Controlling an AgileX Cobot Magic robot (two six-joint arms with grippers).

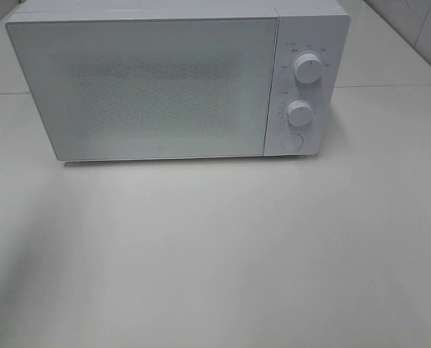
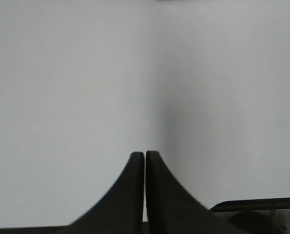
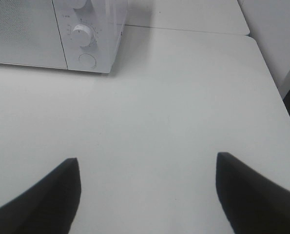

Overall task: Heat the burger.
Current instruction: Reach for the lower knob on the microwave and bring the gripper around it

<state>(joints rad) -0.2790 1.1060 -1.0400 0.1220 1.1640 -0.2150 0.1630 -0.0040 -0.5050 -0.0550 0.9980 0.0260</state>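
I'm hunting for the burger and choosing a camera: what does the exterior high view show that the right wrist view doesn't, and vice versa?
Only exterior high: the microwave's whole closed door. Only right wrist: the open right gripper. Both: the lower knob, round button and white tabletop; no burger in either.

From the high exterior mount: looking steeply down at the closed front of the white microwave point(image 1: 164, 87) and the table point(image 1: 215, 254) before it, at middle range. From the right wrist: looking out past the wide-set right gripper point(image 3: 148, 158), low over the table, with the lower knob point(image 3: 82, 35) and round button point(image 3: 87, 60) well ahead. Shared by both: that knob, button and table stretch. From the left wrist: close behind the closed left gripper point(image 2: 145, 154), facing blank white surface only.
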